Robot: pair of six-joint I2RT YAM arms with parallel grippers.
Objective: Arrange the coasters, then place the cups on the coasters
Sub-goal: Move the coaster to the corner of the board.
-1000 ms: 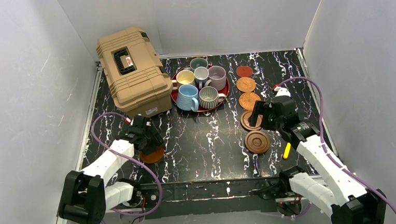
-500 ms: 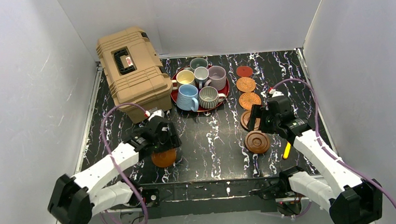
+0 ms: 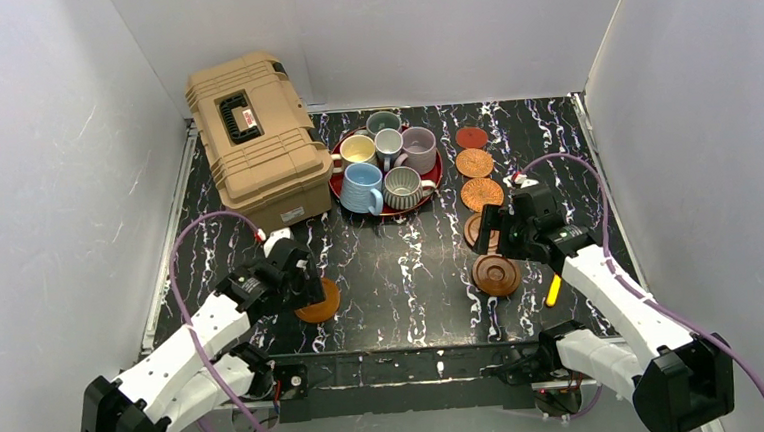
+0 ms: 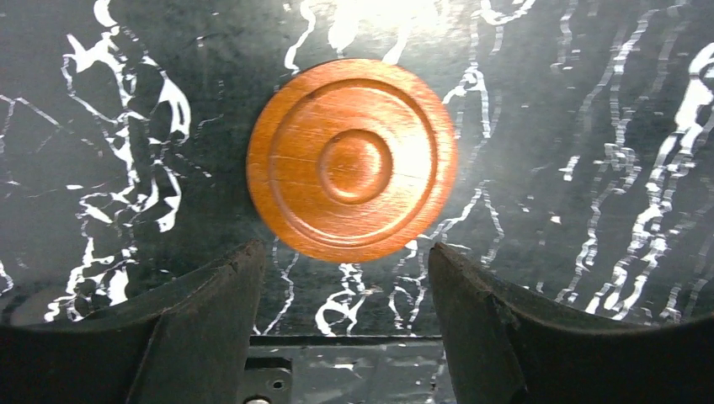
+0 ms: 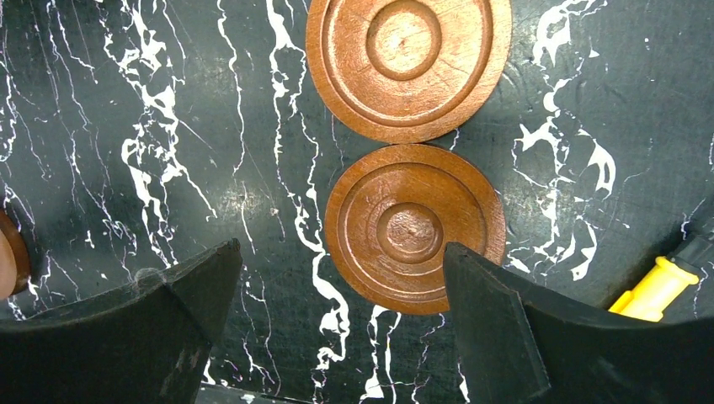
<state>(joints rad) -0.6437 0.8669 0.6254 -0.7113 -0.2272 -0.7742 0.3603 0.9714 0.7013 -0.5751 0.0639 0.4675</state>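
Note:
A dark brown ringed coaster lies flat on the table near the front left. My left gripper is just behind it, open, with nothing between its fingers. Two more brown coasters lie at the right under my right gripper, which hovers open and empty. Two orange woven coasters and a pinkish-red one continue that column towards the back. Several cups stand crowded on the red tray.
A tan toolbox sits at the back left, beside the tray. A small yellow object lies right of the nearest brown coaster. White walls close in the table on three sides.
My left gripper carried the brown coaster to the right, opened, and drew back to the left, leaving it flat on the table. The right gripper shifted slightly down.

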